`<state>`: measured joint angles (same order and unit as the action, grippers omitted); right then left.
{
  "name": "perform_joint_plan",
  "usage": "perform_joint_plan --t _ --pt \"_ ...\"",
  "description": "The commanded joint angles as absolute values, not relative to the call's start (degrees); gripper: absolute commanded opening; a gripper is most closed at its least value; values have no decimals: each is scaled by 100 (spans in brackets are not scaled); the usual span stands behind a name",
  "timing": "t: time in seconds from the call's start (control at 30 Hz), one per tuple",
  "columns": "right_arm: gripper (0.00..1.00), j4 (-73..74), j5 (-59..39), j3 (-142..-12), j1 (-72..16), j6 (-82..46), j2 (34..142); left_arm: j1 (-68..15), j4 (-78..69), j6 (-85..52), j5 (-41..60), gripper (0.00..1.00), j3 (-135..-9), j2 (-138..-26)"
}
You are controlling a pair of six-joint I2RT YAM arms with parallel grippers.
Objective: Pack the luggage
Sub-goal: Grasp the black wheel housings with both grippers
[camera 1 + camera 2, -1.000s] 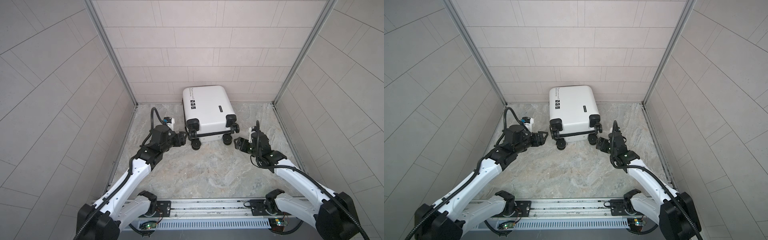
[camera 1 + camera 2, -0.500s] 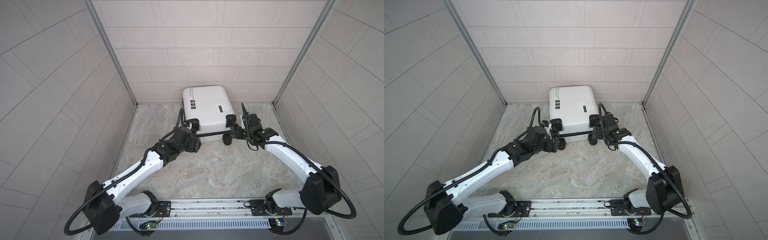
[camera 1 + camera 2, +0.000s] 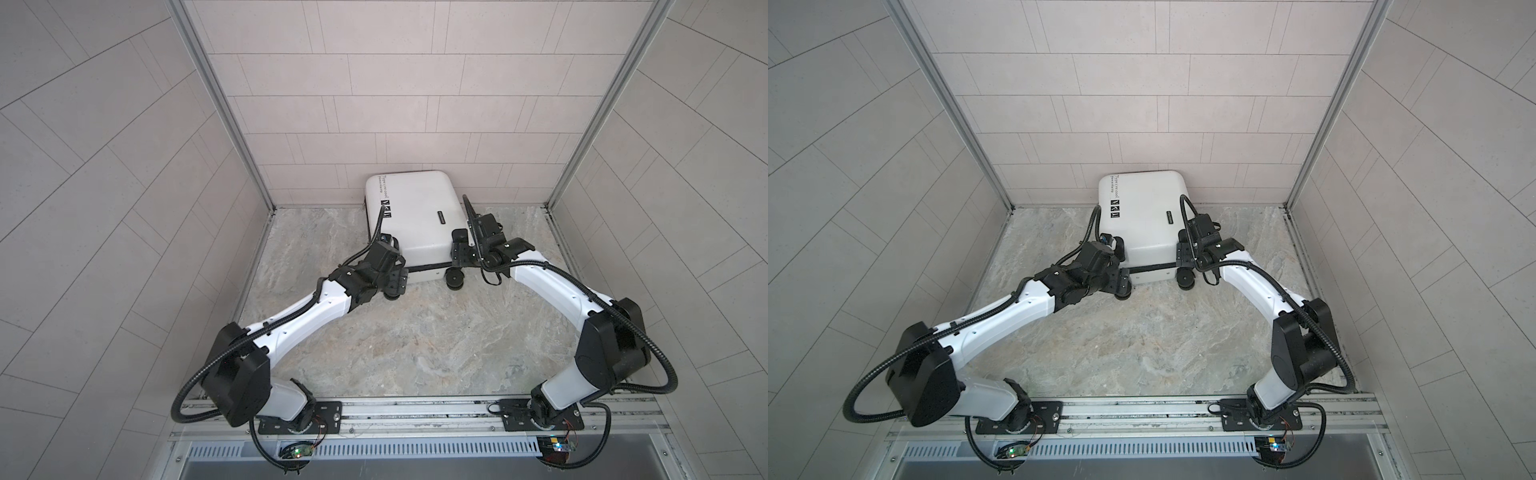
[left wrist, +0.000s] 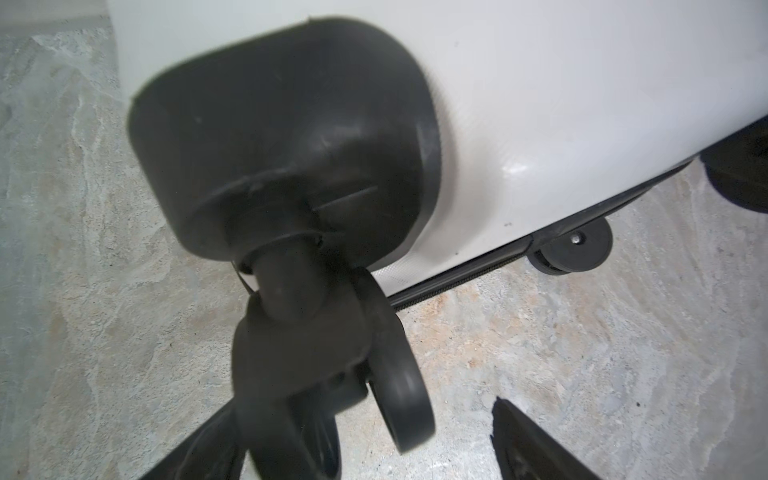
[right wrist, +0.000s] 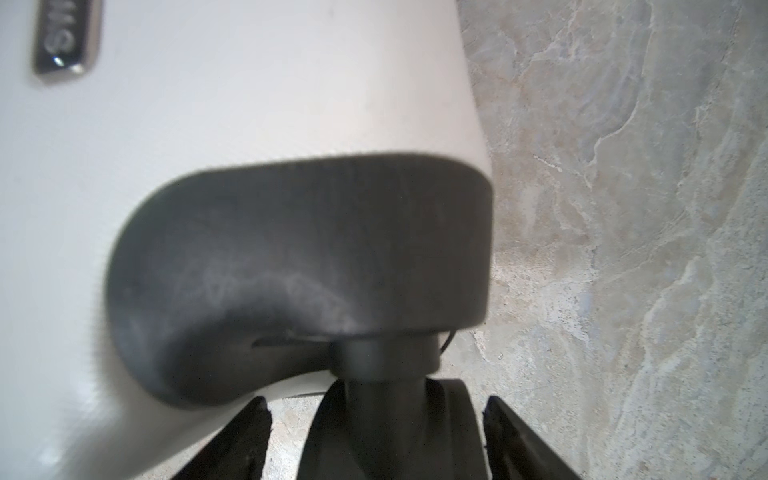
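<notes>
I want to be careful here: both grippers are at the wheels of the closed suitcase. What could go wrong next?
1. The left gripper and right gripper each straddle a spinner wheel; these swivel, so a grip may twist or slip.
2. Uneven pulling could skew the luggage by the back wall.

**Glossy white shell, matt black fittings**

You see the luggage [image 3: 415, 216] in hard white plastic, glossy, finely grained up close. Its wheel housing [image 4: 282, 137] is matt black plastic, faintly scuffed; the wheel [image 4: 401, 395] is smooth black. A small badge [image 5: 66, 37] shines like metal. The counter [image 3: 415, 340] looks like matt, veined stone; the walls [image 3: 395, 83], matt tile.
</notes>
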<state>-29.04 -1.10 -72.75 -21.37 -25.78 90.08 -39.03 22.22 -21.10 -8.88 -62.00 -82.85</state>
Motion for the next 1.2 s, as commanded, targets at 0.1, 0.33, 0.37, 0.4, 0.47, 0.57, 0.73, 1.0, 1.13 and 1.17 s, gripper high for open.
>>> perform_joint_plan --t 0.1,0.33,0.37,0.4,0.47,0.57,0.73,1.0,1.13,1.17 --pt "71 -2979 -38 -7461 -2162 -2478 9140 -3908 2135 -2037 -1338 87 -6485 -8521" --pt "51 -2977 -45 -7488 -2159 -2464 9145 -3916 2197 -1956 -1474 74 -6631 -8741" --pt "48 -2991 -44 -7488 -2161 -2453 9141 -3910 2197 -1958 -1480 69 -6627 -8737" --pt "44 -3001 -37 -7488 -2162 -2444 9132 -3911 2195 -1962 -1480 65 -6615 -8732" --pt "36 -3003 -20 -7439 -2160 -2443 9076 -3909 2198 -1960 -1429 52 -6613 -8695" --pt "26 -2990 -5 -7345 -2163 -2443 8930 -3910 2227 -1967 -1296 30 -6574 -8627" --pt "15 -3007 0 -7115 -2155 -2459 8571 -3920 2294 -2018 -1012 10 -6471 -8436" --pt "9 -3192 87 -6720 -2151 -2461 7932 -4297 2484 -2042 -982 2 -6296 -7884" --pt "8 -3338 158 -6563 -2144 -2479 7554 -4513 2589 -2111 -1000 0 -6203 -7560" --pt "7 -3361 167 -6504 -2142 -2519 7444 -4563 2642 -2160 -1002 0 -6196 -7497"
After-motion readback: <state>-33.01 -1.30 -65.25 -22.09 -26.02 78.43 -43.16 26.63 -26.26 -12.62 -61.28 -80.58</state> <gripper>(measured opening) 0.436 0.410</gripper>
